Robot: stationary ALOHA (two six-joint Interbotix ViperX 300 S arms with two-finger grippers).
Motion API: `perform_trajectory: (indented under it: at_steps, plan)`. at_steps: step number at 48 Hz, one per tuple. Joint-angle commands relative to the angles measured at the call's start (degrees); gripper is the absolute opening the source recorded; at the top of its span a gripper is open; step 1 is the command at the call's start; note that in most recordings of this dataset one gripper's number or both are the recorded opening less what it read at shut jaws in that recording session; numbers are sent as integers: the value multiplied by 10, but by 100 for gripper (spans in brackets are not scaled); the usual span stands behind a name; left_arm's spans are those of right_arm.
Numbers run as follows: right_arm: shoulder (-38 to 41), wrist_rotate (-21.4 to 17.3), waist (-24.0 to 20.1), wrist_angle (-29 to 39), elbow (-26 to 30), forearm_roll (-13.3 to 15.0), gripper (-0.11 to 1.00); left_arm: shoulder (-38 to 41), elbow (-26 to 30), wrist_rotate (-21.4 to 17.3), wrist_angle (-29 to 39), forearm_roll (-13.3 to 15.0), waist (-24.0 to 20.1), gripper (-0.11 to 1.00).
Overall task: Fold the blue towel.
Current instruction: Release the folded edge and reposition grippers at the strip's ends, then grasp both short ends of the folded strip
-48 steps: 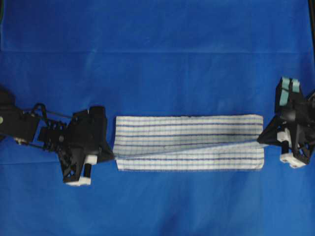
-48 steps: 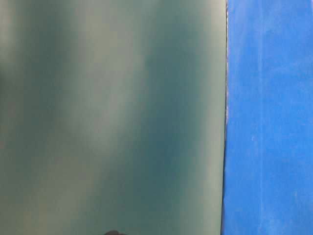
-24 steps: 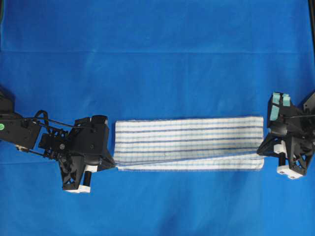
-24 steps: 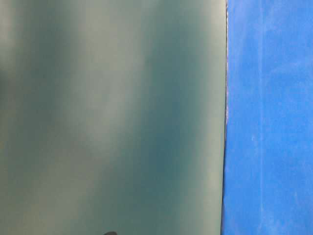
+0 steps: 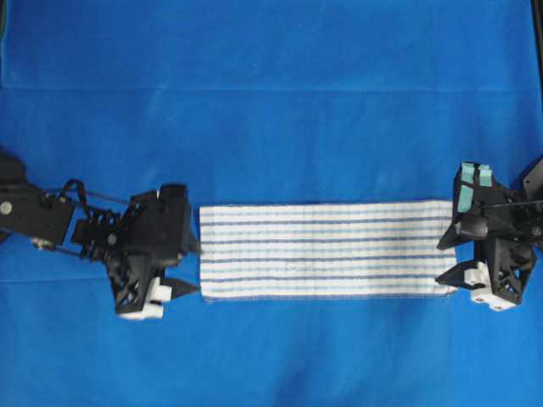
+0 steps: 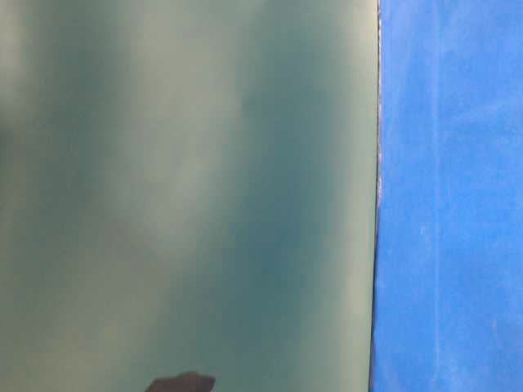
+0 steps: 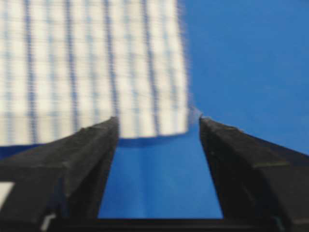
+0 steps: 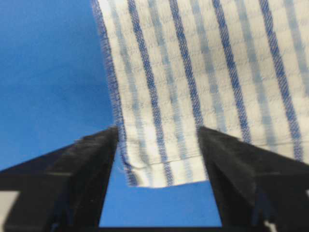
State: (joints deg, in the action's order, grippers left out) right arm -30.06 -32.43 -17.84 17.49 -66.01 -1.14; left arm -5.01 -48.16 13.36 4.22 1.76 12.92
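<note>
Both pincers apart, released: left pincer (image 5: 188, 267) at 9 o'clock of blue towel (image 5: 327, 250), right pincer (image 5: 447, 259) at 3. Advised: retreat level, without snagging hems.

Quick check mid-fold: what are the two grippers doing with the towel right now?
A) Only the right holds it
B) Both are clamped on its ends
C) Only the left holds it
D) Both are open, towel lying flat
D: the left gripper and right gripper both have their jaws spread at the ends of the towel, which lies flat on the blue sheet.
</note>
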Motion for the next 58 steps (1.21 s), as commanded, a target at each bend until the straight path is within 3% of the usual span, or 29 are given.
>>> perform_trajectory:
  at_steps: [1,10,18,29,41,58]
  plan:
    - [-11,0,20,1,7,17,64,-6,11,-4,-3,-2,-25,67]
    - [-15,0,113,48,4,61,61,-5,14,-14,-3,-3,-84,70]
    - [-8,0,153,69,4,92,61,-4,7,-32,-6,-3,-112,70]
    - [5,0,161,67,-1,102,61,18,11,-39,-25,-3,-117,70]
    - [70,-1,178,33,-18,102,61,75,6,-39,-69,-3,-129,70]
    - [114,3,185,15,-15,102,60,105,6,-36,-66,-3,-135,65]
